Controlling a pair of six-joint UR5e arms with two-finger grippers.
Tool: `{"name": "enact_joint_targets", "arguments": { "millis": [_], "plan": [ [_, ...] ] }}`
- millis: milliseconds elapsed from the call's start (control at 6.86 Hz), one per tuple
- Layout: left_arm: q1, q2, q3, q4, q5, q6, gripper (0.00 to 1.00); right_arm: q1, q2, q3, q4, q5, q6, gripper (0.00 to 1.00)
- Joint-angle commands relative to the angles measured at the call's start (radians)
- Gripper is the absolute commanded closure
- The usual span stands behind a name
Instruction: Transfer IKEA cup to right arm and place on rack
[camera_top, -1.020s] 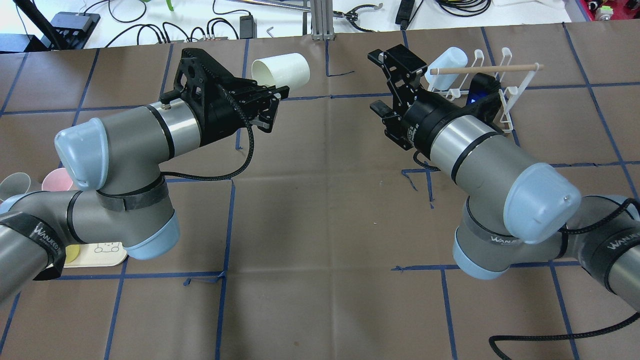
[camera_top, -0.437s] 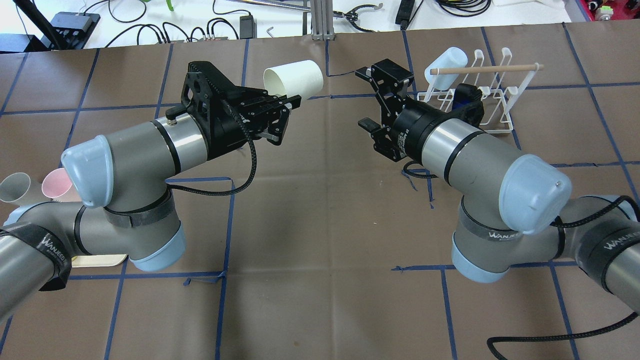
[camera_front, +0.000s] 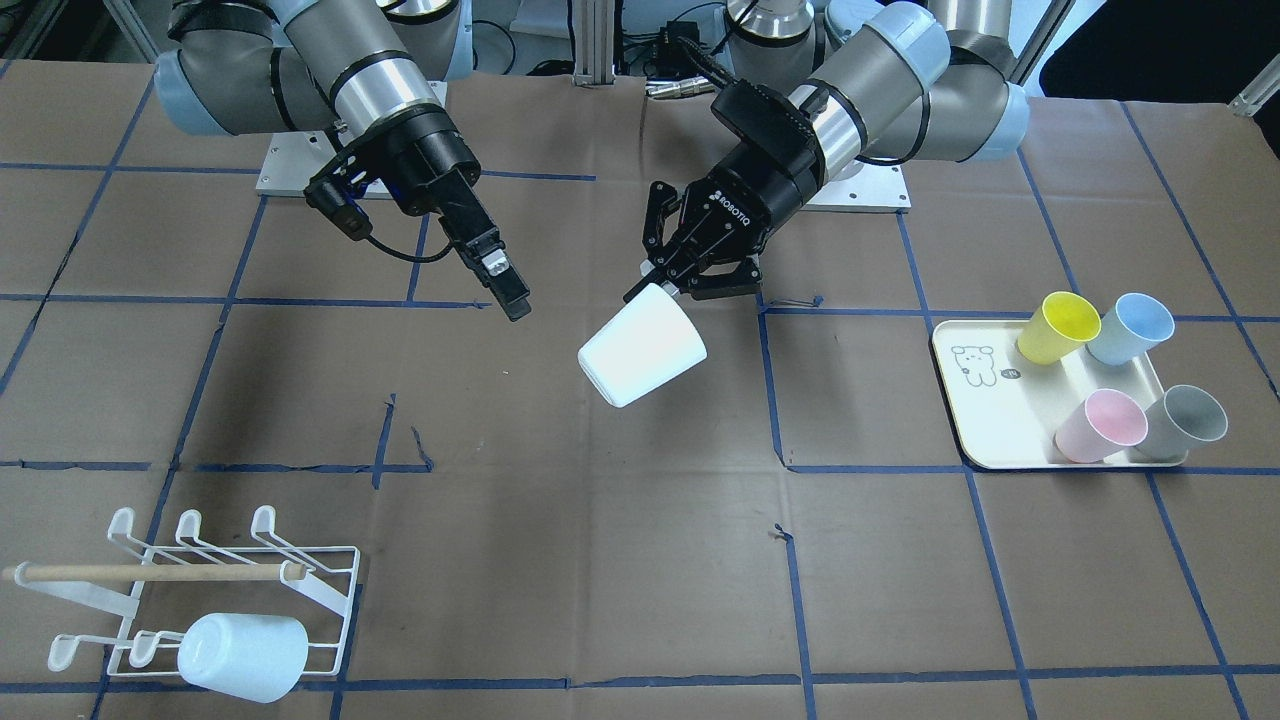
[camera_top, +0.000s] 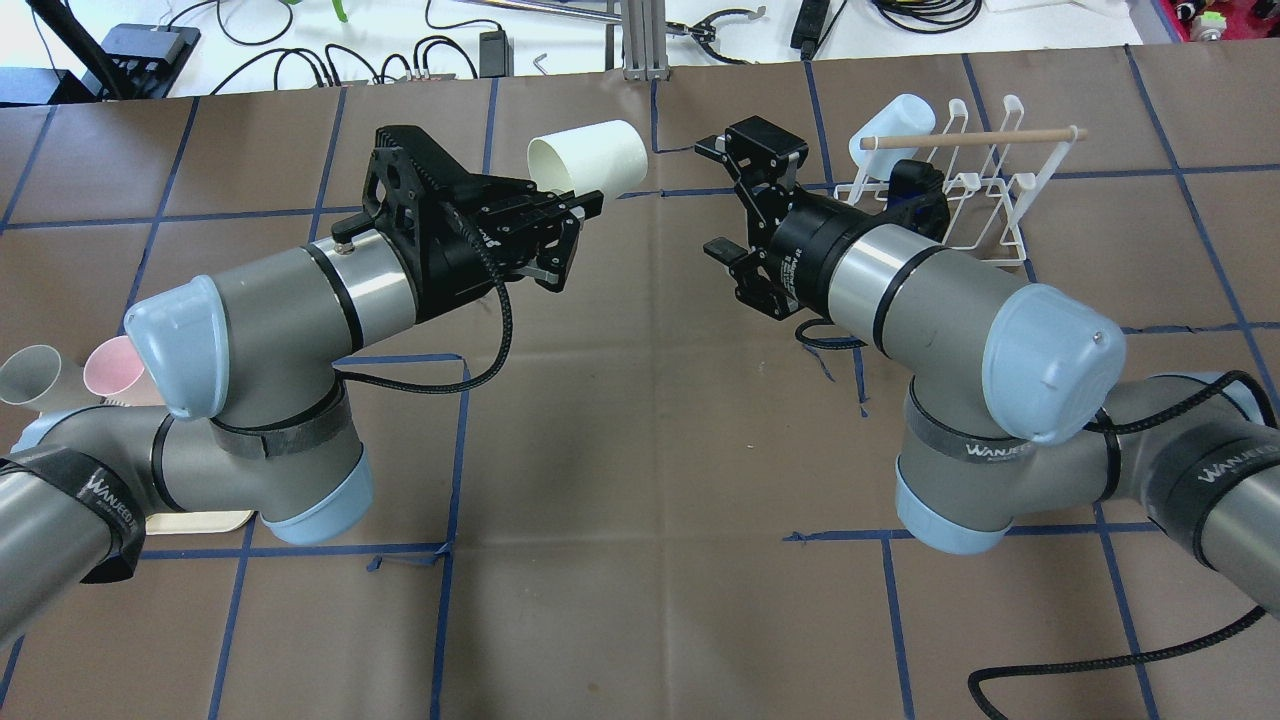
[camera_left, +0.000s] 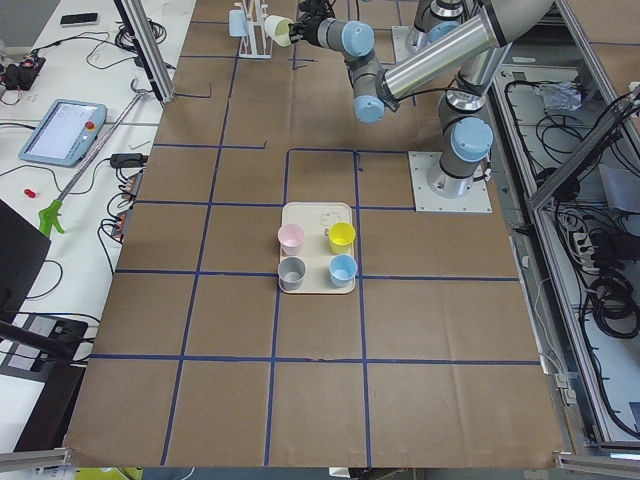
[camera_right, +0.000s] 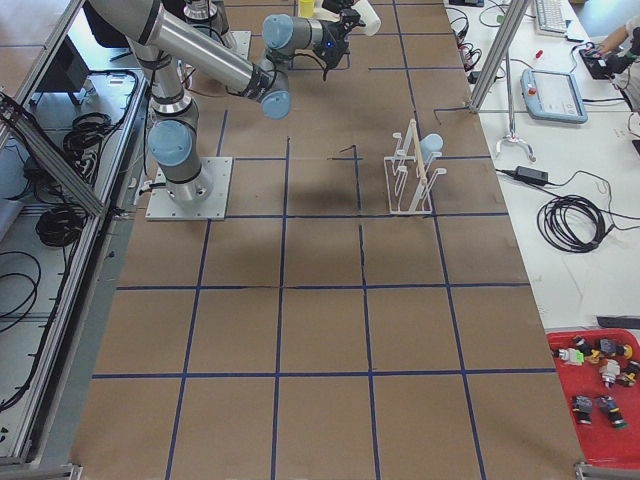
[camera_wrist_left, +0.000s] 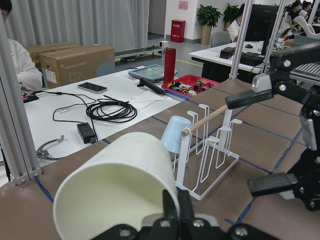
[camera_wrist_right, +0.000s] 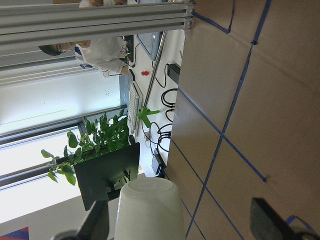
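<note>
Tapering white cup (camera_front: 640, 345) (smooth, tilted)

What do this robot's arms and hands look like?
The left arm and right arm are grey tubes with pale blue joint caps, a silver wrist band and black straps lettered in white. Black braided cables trail from them. The left hand and right hand are black with two fingers; the left reads ROBOTIQ.

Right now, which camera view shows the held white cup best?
The exterior front-facing view: the whole white cup shows, held at its rim by the left gripper. Overhead, the gripper overlaps its edge; both wrist views crop it; the side views show it tiny.
</note>
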Motion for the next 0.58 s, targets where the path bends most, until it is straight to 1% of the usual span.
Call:
{"name": "enact_joint_targets", "arguments": {
  "millis": [0,146,291,437],
  "plan": [
    [0.000,0.001,0.001,0.000,0.000,0.000,1.00,0.059,0.057,-0.052,0.011,-0.009,0.002,0.00],
    [0.000,0.003,0.001,0.000,0.000,0.000,1.00,0.071,0.078,-0.066,0.024,-0.013,0.000,0.00],
    [0.000,0.003,0.001,0.000,0.000,0.000,1.00,0.076,0.081,-0.085,0.063,-0.013,0.009,0.00],
    [0.000,0.004,0.001,0.000,0.000,0.000,1.00,0.076,0.082,-0.127,0.086,-0.013,0.008,0.00]
  ]
}}
